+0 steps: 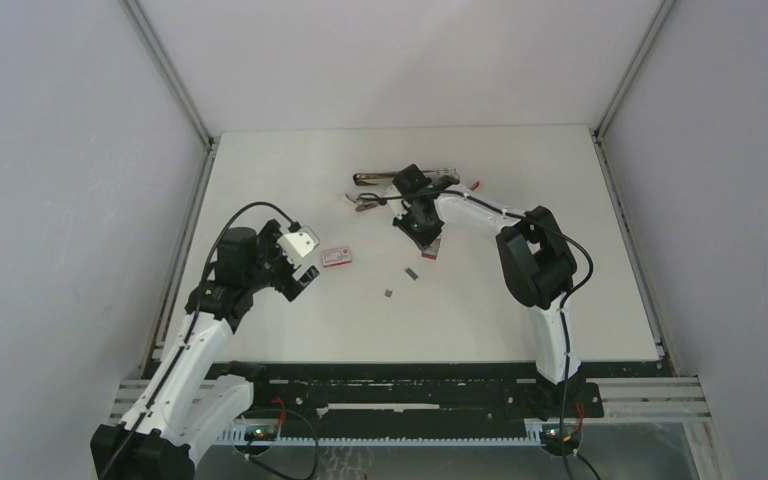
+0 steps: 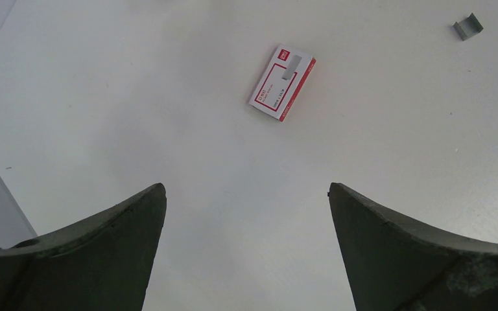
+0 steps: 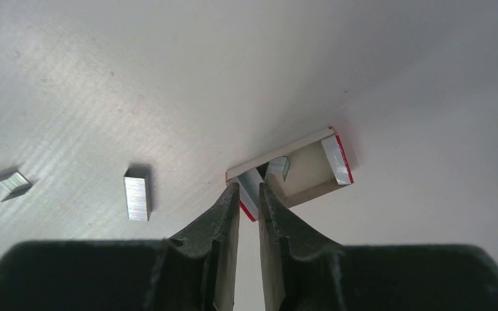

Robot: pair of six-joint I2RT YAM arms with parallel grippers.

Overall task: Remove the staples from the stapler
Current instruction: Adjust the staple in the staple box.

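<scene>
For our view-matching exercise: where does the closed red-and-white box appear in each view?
Top external: closed red-and-white box, left of centre.
Left wrist: upper centre.
Right wrist: not in it; only an open box shows.
Shared landmark: small loose staple strip.

This is looking like a robotics lab, set up as a closed test cell. A white table [image 1: 290, 330] is standing boxed in by plain pale walls [image 1: 60, 150], with metal posts [image 1: 166, 65] rising from its far corners. The left arm [image 1: 195, 345] and the right arm [image 1: 535, 265] are sitting bolted to a black rail [image 1: 410, 385] along the table's near edge, and black cables [image 1: 250, 208] are looping off both of them. Slotted metal framing [image 1: 640, 400] is running under the rail, with wiring [image 1: 280, 410] showing at each base.
</scene>
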